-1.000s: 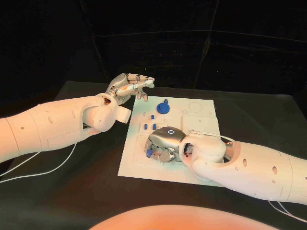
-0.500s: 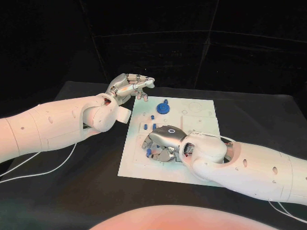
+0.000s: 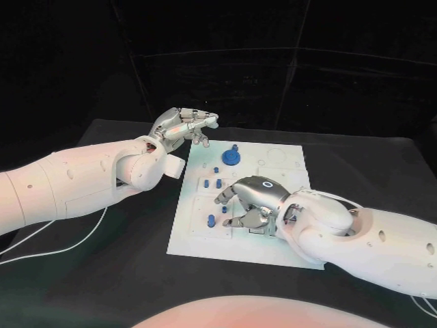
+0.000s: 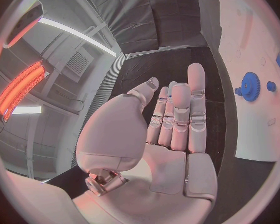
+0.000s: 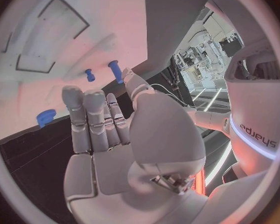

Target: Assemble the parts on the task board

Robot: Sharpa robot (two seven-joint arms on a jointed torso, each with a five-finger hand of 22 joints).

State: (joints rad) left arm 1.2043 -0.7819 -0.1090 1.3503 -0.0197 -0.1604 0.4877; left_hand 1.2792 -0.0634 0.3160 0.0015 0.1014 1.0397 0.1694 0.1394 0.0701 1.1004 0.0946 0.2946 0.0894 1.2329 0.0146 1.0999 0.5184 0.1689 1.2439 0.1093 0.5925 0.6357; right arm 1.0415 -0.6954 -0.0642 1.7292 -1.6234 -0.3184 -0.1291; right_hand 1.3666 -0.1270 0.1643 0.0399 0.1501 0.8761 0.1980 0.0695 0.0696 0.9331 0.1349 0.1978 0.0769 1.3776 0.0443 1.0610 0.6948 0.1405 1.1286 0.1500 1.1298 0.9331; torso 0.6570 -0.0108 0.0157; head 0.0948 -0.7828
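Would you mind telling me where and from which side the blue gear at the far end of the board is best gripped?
Judging by its pose, take the blue gear by its rim, from above: it lies flat on the task board, a small hub on top. The left hand, empty beside the board's far corner, looks nearest.

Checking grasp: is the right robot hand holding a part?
No: the right robot hand is open, fingers extended and empty above the task board.
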